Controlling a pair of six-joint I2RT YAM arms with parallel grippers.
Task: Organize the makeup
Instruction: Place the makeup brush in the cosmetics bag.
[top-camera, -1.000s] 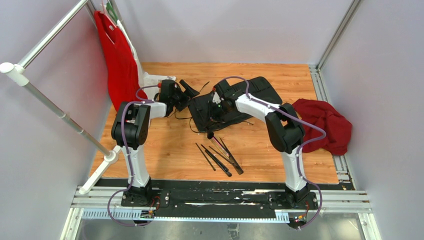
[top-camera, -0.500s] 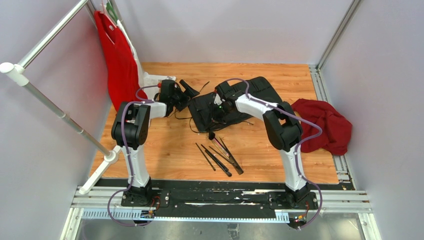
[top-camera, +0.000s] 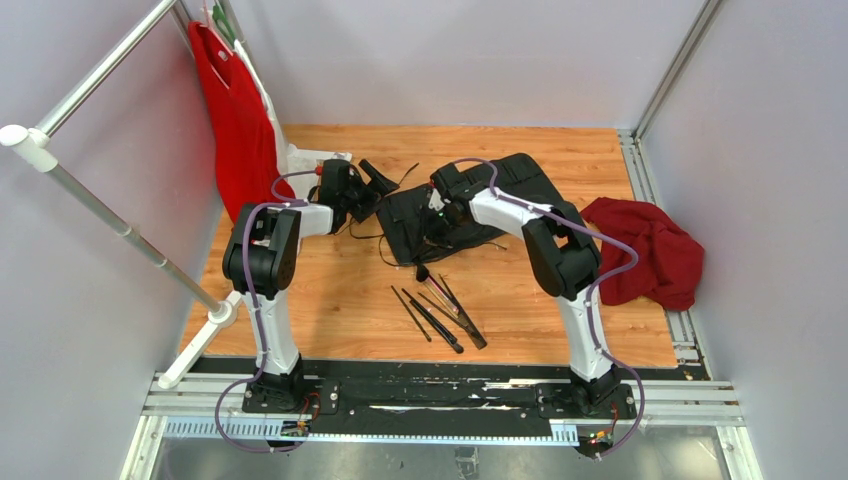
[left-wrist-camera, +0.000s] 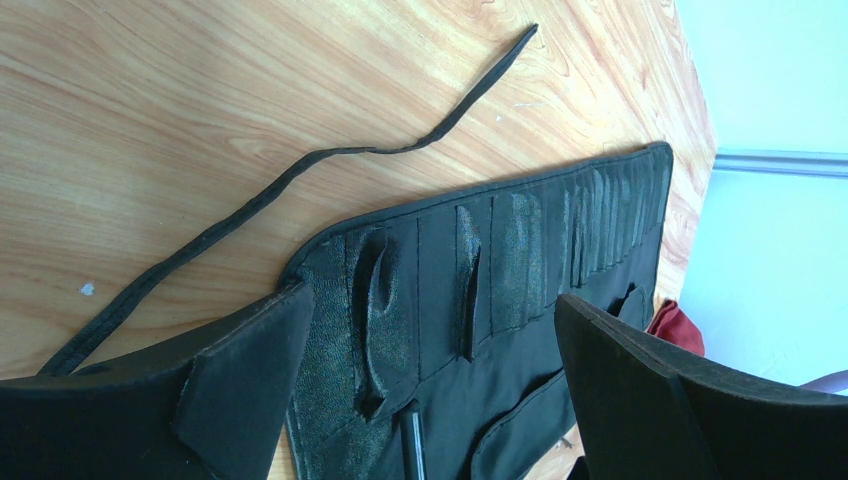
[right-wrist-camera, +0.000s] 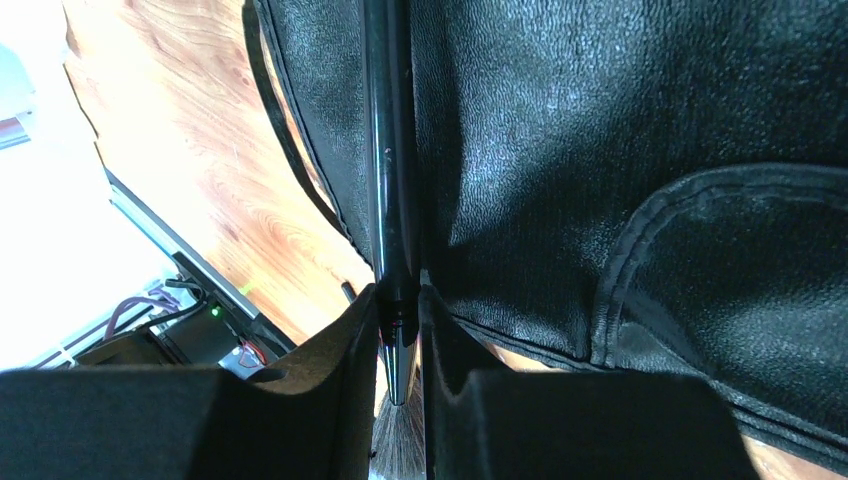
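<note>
Two end effectors worked at the black fabric roll (top-camera: 525, 175) spread on the counter (top-camera: 330, 290). On the right side, the right end effector (right-wrist-camera: 398, 300) was closed on one black makeup brush (right-wrist-camera: 388, 150). Its fingers (right-wrist-camera: 340, 380) pinched the shaft near the ferrule, and the bristles poked out behind the fingertips. The handle ran forward from the grip, flat against the roll's textured fabric. The roll's edge passed just under the grip, with bare wood to one side.

On the other side, the left end effector (left-wrist-camera: 435, 300) was open, jaws wide apart, with the roll's corner between them. Slotted pockets lay straight ahead of it. A slim black shaft (left-wrist-camera: 413, 440) showed close in between the fingers; couldn't tell what it was. The roll's cord (left-wrist-camera: 300, 170) trailed over the wood ahead and off to one side.

As for the rest of the makeup, several loose brushes (top-camera: 440, 310) lay fanned on the counter. They were on the base side of the right end effector, apart from the roll, some crossing each other.

A dark red cloth (top-camera: 650, 250) sat bunched well off to the right end effector's outer side. A red garment (top-camera: 235, 120) hung beyond the left end effector's outer side.
</note>
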